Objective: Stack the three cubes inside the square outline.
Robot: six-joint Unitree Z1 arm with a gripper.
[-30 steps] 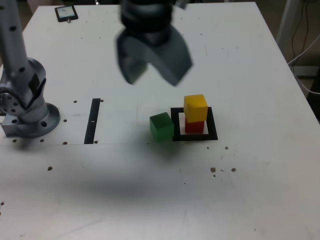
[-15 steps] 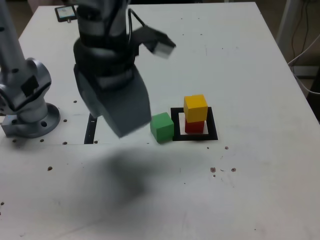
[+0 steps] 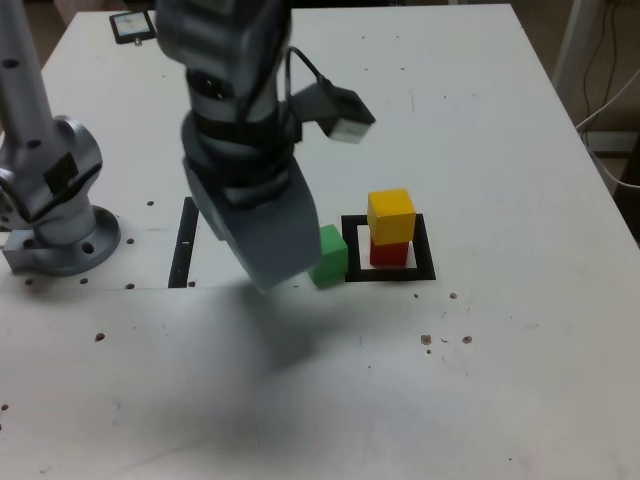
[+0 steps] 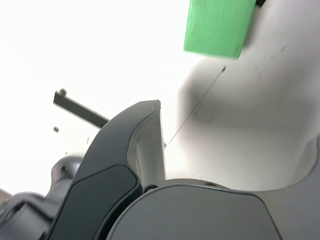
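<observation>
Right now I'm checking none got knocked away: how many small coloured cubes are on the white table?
3. The yellow cube sits on the red cube inside the black tape square outline; the green cube stands beside it on the exterior view's left, partly hidden by the gripper.

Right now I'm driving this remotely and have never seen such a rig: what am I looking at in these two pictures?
The grey machine is a single robot arm bolted to a white table; its tip is a two-fingered gripper, open and holding nothing. One picture comes from a camera off the arm, overlooking the table. The other comes from a camera on the wrist, looking past the gripper's fingers. On the table, a yellow cube sits on a red cube inside the black square outline. The green cube sits just outside it, on the exterior view's left, beside the gripper.
</observation>
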